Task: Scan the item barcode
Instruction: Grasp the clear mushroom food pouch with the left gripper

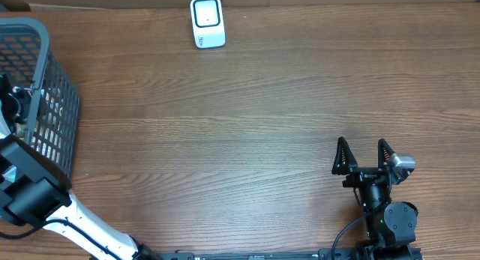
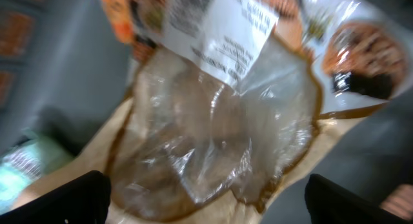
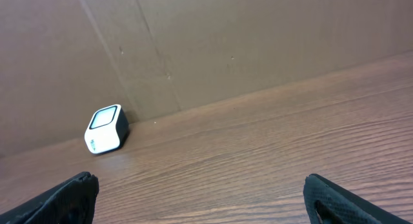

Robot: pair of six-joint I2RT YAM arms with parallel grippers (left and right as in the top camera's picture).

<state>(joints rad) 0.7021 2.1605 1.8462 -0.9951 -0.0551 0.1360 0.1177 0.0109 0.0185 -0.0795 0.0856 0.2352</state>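
The packet [image 2: 213,140] looked light and soft to you: a crinkly film bag with a clear window over pale contents, printed orange and brown round its edges. It would likely buckle under a squeeze, and the film would be slippery. You'd do best to pinch a flat sealed margin or the bag's edge rather than the slack window, and to keep off the white printed label [image 2: 219,30] at the far end from the hand, since the barcode sits there. The print was blurred, but you could make out a square barcode on the label.

The left hand [image 2: 206,185] stood wide, a finger at either side of the packet and holding nothing. The packet lay straight ahead between them, but whether the fingers touched it you couldn't tell. It lay inside the basket [image 1: 45,80]. From above, the wire wall and the arm hid both it and the hand. A teal shape [image 2: 19,166] to the hand's left stayed unreadable.

The right hand [image 1: 361,146] rested low over the surface [image 1: 225,140], wide and empty, well apart from the basket. The scanner [image 3: 105,128] stood far ahead of it and to its left.
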